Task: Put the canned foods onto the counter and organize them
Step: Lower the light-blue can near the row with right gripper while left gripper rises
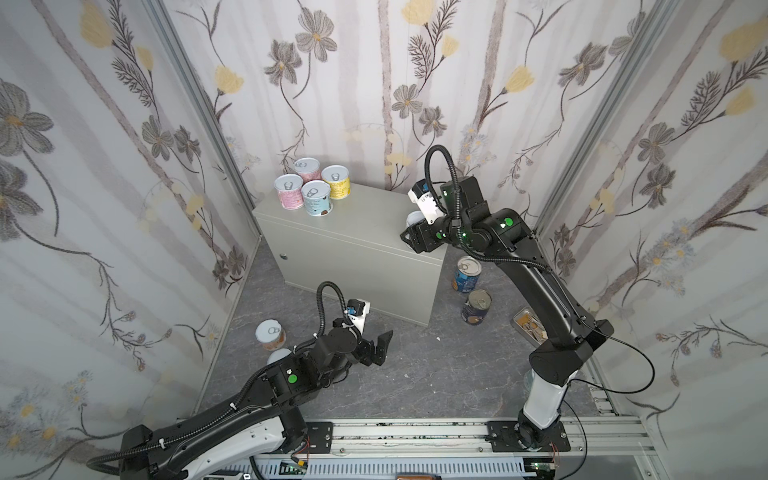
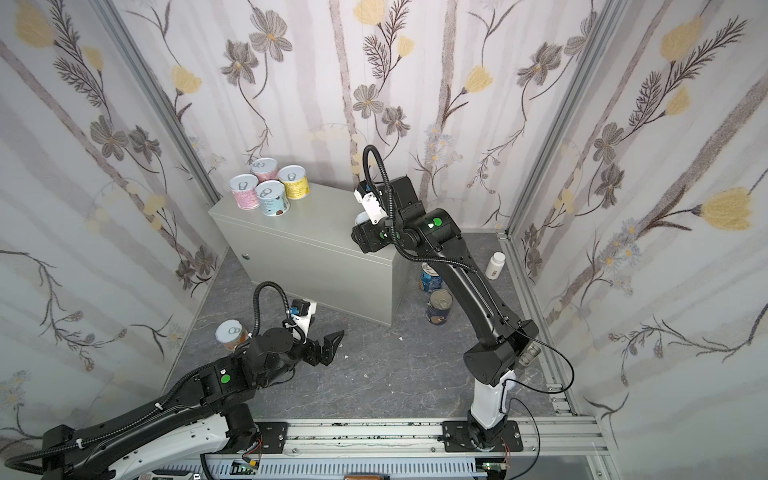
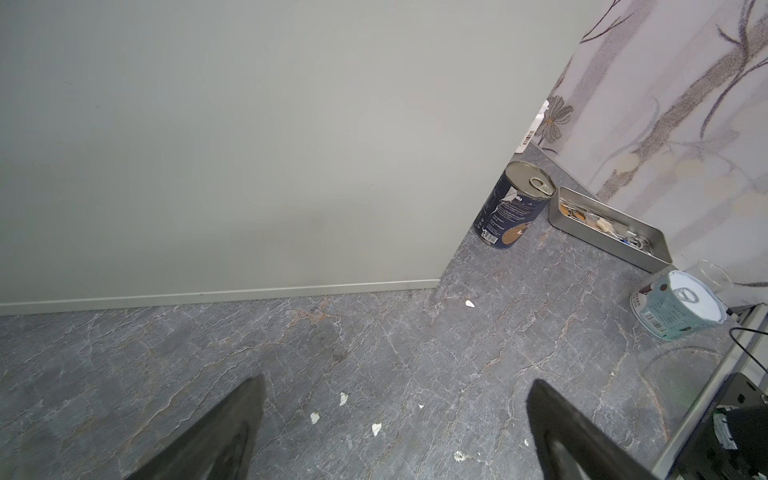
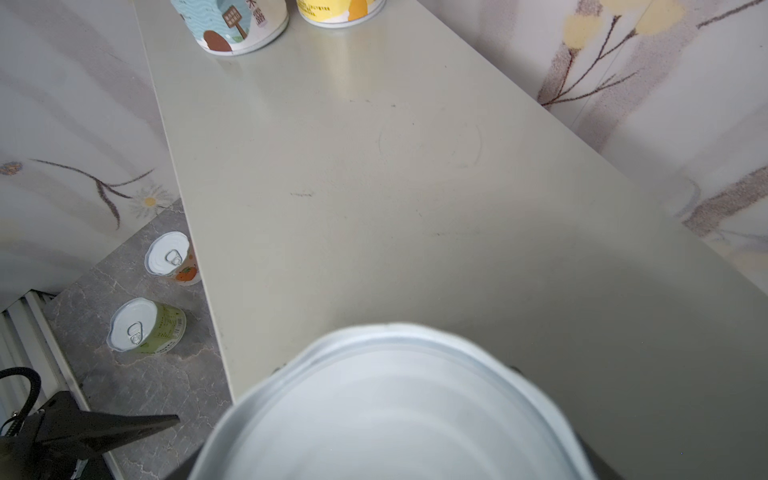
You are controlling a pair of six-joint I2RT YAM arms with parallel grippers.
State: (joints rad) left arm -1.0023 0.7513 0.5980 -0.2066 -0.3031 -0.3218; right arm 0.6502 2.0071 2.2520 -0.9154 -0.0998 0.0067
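The counter [image 1: 357, 241] [image 4: 395, 187] carries several canned foods at its far left corner: two pink cans [image 1: 289, 195] [image 1: 306, 168], a yellow one [image 1: 336, 182] and a blue one [image 1: 318, 197]. My right gripper [image 1: 409, 232] [image 4: 399, 370] is over the counter's right end, shut on a short can [image 1: 414, 218] [image 4: 390, 415] whose pale lid fills the right wrist view. On the floor stand a blue can [image 1: 466, 275], a navy can [image 1: 476, 306] [image 3: 513, 208], an orange can [image 1: 270, 334] [image 4: 172, 259] and a green can [image 4: 145, 326]. My left gripper [image 1: 382, 345] [image 3: 395, 415] hangs open and empty above the floor in front of the counter.
A flat metal tin [image 1: 530, 326] [image 3: 606, 226] lies by the right wall, with a teal can [image 3: 675, 307] and a clear glass [image 3: 712, 274] near the right arm's base. A white pill bottle [image 2: 495, 266] stands at the back right. Flowered walls close in three sides.
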